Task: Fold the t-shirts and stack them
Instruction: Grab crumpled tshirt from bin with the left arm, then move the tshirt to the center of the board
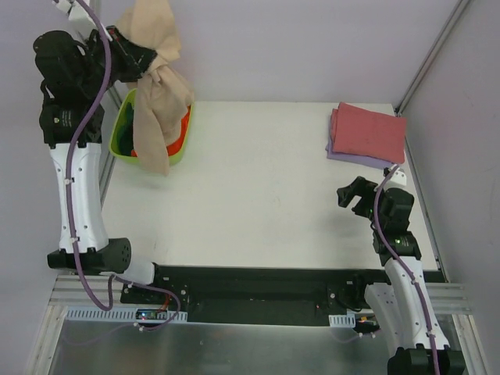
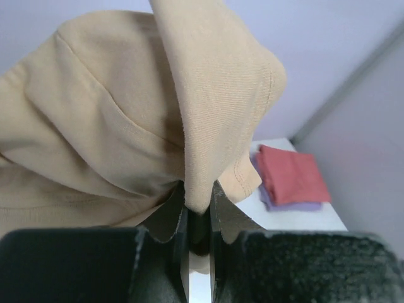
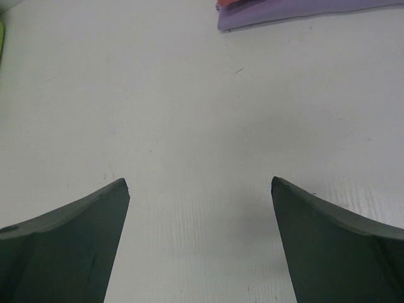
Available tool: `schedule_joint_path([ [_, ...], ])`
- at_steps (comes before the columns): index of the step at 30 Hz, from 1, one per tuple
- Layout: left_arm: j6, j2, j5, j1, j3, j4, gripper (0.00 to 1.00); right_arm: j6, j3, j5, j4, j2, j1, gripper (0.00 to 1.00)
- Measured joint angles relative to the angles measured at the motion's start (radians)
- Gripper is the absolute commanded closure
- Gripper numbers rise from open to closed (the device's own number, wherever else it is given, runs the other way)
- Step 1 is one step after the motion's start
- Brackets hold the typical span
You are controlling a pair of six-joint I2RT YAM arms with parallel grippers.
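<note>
My left gripper (image 1: 148, 58) is raised high at the far left and is shut on the tan-beige t-shirt (image 1: 156, 94), which hangs down over the lime-green tub (image 1: 119, 137). In the left wrist view the tan shirt (image 2: 126, 126) bunches between the fingers (image 2: 165, 218). Bright orange cloth (image 1: 181, 133) and a bit of dark green cloth (image 1: 129, 117) show inside the tub. A folded dusty red t-shirt (image 1: 369, 131) lies on a folded lavender one (image 1: 351, 156) at the far right; they also show in the left wrist view (image 2: 290, 173). My right gripper (image 1: 350, 194) is open and empty over the table, below that stack.
The white table (image 1: 258, 187) ends at a black strip along its near edge. A metal frame post (image 1: 433, 51) rises at the far right corner. In the right wrist view the lavender shirt's edge (image 3: 284, 12) lies ahead of the fingers.
</note>
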Motion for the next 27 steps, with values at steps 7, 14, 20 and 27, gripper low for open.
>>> schedule_joint_path([
  [7, -0.024, -0.070, 0.151, -0.285, -0.001, 0.019, 1.00, 0.001, -0.001, -0.005, -0.006, -0.012, 0.000, 0.04],
  [14, -0.072, -0.049, 0.111, -0.539, -0.009, 0.074, 1.00, 0.004, -0.006, -0.007, -0.006, -0.018, 0.000, 0.04],
  [20, -0.163, -0.073, -0.093, -0.631, -0.185, 0.144, 1.00, 0.005, -0.006, 0.001, -0.015, -0.028, 0.000, 0.04],
  [27, -0.196, 0.065, -0.417, -0.599, -0.323, 0.124, 0.01, 0.004, -0.004, -0.022, -0.031, 0.025, 0.000, 0.04],
])
